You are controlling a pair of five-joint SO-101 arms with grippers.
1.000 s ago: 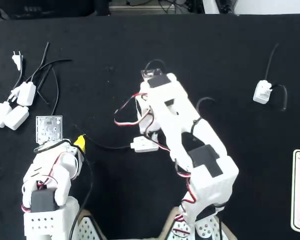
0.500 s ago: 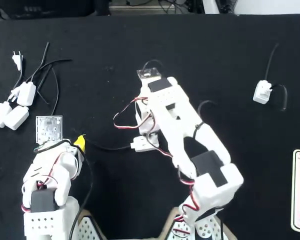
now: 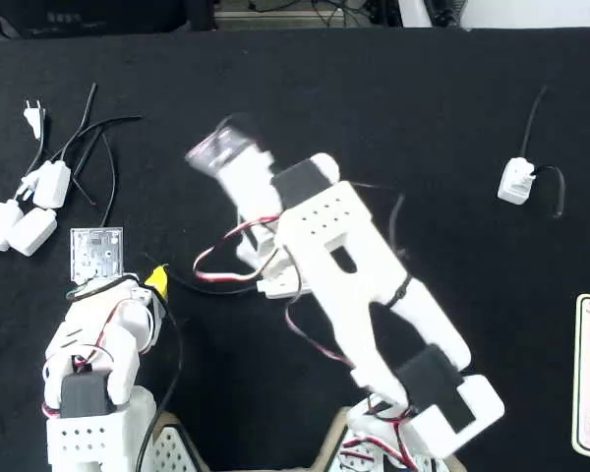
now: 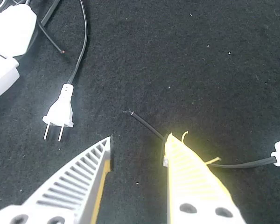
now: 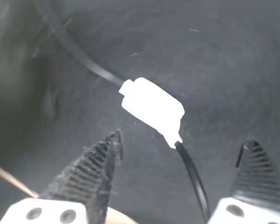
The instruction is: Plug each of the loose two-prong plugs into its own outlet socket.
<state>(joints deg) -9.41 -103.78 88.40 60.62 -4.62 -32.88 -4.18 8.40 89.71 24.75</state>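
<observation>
Right gripper (image 5: 182,140) is spread wide, nothing pinched, hanging over the white connector (image 5: 151,107) mid-table. Cable exits both ends of it, so my guess is plug and socket are mated there, hence the empty jaws. Right arm (image 3: 364,265) stretches forward from its base and leans toward the left arm's side, wrist tipped down. Left gripper (image 4: 137,140) is open and empty too, arm folded by its base, pointed at the mat, bare cable end (image 4: 130,113) just ahead of it. Loose two-prong plug (image 4: 60,112) lies flat, prongs free, near the white outlet blocks (image 3: 20,221). Likely the next job.
</observation>
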